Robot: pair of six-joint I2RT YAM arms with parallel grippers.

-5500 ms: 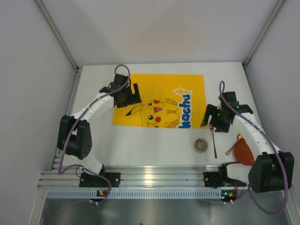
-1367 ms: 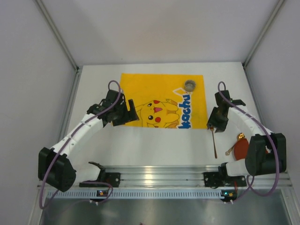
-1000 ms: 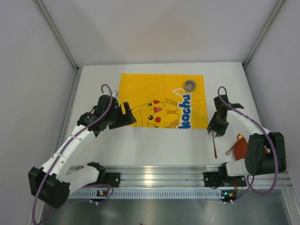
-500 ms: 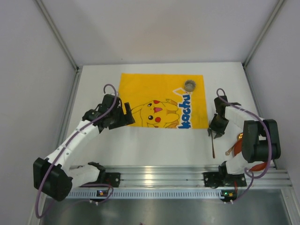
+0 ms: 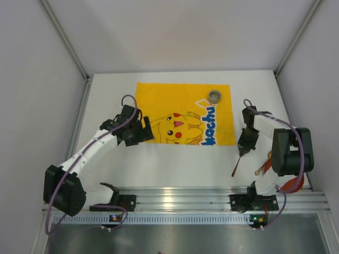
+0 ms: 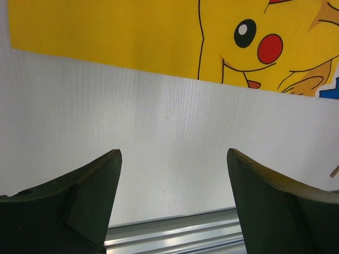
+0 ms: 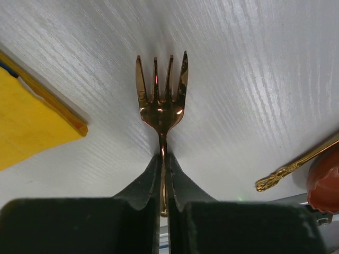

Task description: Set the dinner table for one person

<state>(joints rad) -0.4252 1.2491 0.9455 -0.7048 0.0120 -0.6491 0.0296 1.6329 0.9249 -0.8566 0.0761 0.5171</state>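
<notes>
Right gripper (image 7: 163, 156) newly clamped on fork (image 7: 160, 106), white dinner table (image 5: 175, 164), grey walls (image 5: 180, 32)

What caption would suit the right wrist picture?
Right hand shut on a copper fork over the white dinner table, beside the yellow mat.

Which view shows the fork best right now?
Right wrist: the fork fills the centre, four tines clear, neck pinched in the right hand. Top external shows only a thin slanted handle below that hand. Left wrist shows at most a brown sliver at its right edge.
</notes>
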